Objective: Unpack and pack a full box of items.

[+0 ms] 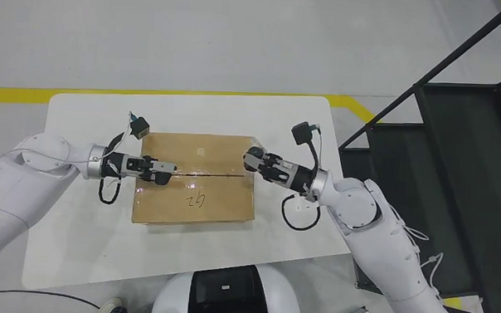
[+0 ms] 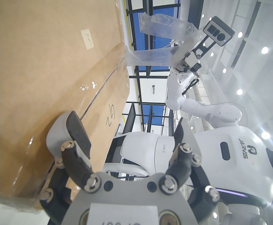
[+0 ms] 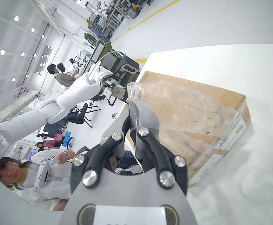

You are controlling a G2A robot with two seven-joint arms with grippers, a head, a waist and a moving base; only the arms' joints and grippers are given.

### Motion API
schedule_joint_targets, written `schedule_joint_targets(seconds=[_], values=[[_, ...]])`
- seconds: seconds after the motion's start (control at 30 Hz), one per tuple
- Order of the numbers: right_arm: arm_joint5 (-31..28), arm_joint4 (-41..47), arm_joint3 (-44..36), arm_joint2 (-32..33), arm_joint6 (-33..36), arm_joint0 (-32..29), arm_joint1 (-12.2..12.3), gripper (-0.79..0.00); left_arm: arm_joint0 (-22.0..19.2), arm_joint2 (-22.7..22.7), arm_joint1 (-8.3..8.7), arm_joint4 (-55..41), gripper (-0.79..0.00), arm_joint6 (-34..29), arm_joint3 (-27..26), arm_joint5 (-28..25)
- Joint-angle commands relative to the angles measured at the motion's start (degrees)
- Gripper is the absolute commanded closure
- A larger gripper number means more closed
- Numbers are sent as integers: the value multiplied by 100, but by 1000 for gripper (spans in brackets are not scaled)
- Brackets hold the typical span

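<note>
A closed brown cardboard box (image 1: 196, 179) sits in the middle of the white table (image 1: 82, 234), its two top flaps meeting at a centre seam. My right gripper (image 1: 252, 159) is at the box's right end, shut on a strip of clear packing tape (image 3: 170, 110) peeled up from the seam. From the left wrist the tape (image 2: 162, 38) curls up above the box (image 2: 53, 74). My left gripper (image 2: 125, 130) is open, one pad (image 2: 77, 132) resting on the box top near its left end, also seen from above as the left gripper (image 1: 164, 169).
A black metal shelf rack stands to the right of the table. A yellow floor line (image 1: 20, 94) runs behind the table. Labels (image 3: 230, 132) are stuck on the box's side. Bare table surface lies around the box on all sides.
</note>
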Motion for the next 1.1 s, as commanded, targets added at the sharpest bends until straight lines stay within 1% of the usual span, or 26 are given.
schedule_joint_targets(seconds=[0.0,0.27,0.5,0.57,0.8,0.97,1.07], values=[[72,-32,109,-179,77,204,-25,0,0,0,0,0,-785,0,0,0],[385,-30,746,-936,323,979,-169,0,0,0,0,0,-785,0,0,0],[589,-57,1190,-1457,477,1392,-288,0,0,0,0,0,-785,0,0,0],[625,-50,1296,-1565,492,1479,-319,0,61,-40,-1,8,-785,189,-40,46],[630,8,1553,-1764,477,1668,-391,0,337,-495,109,-190,-785,448,-45,-67],[648,15,1620,-1818,469,1746,-419,0,619,-936,256,-383,-785,601,20,-270],[628,5,1614,-1822,419,1757,-428,0,807,-1178,359,-329,-785,690,4,-278]])
